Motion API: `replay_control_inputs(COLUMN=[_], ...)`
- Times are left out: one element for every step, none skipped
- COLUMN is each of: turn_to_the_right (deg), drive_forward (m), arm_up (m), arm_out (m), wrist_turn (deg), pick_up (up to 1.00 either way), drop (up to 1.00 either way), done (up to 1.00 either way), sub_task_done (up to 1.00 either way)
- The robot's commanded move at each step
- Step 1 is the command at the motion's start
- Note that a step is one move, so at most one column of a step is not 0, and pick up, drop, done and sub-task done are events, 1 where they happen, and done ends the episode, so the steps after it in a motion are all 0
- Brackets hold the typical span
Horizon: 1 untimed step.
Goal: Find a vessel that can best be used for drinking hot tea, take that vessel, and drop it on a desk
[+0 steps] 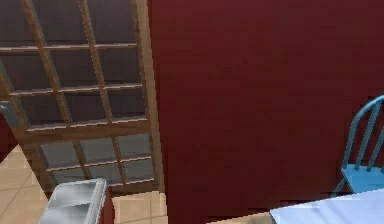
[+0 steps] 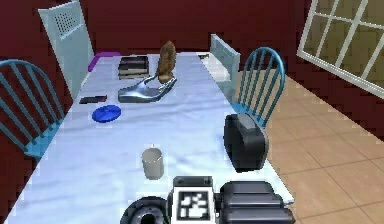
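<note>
A small grey cylindrical cup (image 2: 152,161) stands upright on the long table with the pale blue cloth (image 2: 200,110), towards its near end and left of a black boxy toaster (image 2: 245,140). Just nearer than the cup, the gripper (image 2: 146,211) shows as a dark body left of a white square marker (image 2: 195,204). Its fingers cannot be made out, so whether it grips anything cannot be told. Farther along the table lie a round blue plate (image 2: 106,114) and a silver tray (image 2: 147,91). A blue spindle-back chair (image 2: 258,80) stands at the table's right. In the forward view, a wooden-framed glass-paned door (image 1: 85,90) stands left of a dark red wall (image 1: 250,100).
</note>
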Motion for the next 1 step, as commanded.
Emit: replay_control_inputs(turn_to_the_right=[0.0], drive_forward=[0.00], arm_up=[0.00], arm_out=[0.24], wrist_turn=[0.0], pick_up=[0.00], drop=[0.00], done=[0.00], sub_task_done=[0.00])
